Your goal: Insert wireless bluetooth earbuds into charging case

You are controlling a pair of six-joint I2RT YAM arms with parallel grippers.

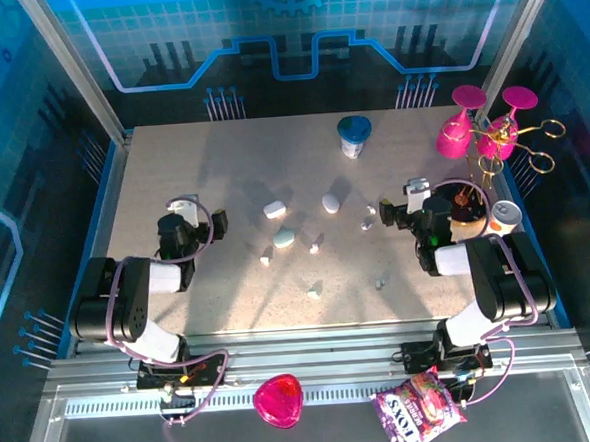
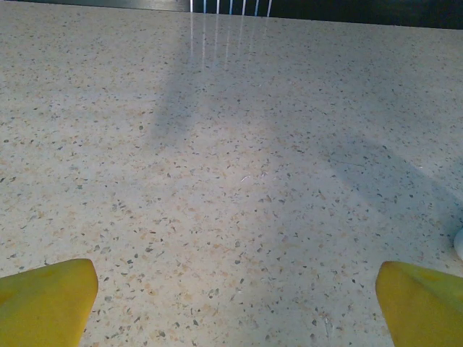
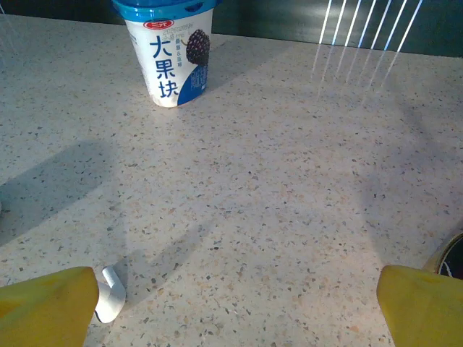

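Observation:
Three white pebble-shaped charging cases lie mid-table: one (image 1: 274,209), a second (image 1: 331,203) and a third (image 1: 284,238). Several tiny white earbuds are scattered around them, such as one (image 1: 265,258), another (image 1: 315,247) and a third (image 1: 314,292). My left gripper (image 1: 203,223) (image 2: 235,289) is open over bare table, left of the cases. My right gripper (image 1: 397,211) (image 3: 235,289) is open too, right of the cases. An earbud (image 3: 108,295) (image 1: 371,212) lies just beside its left fingertip (image 3: 51,303), outside the jaws. Nothing sits between either pair of fingers.
A blue-lidded yogurt cup (image 1: 354,135) (image 3: 172,54) stands at the back. Pink wine glasses on a gold rack (image 1: 484,124) and a can (image 1: 505,213) crowd the right edge. A pink heart-shaped box (image 1: 278,400) and a snack bag (image 1: 419,409) lie in front of the arm bases.

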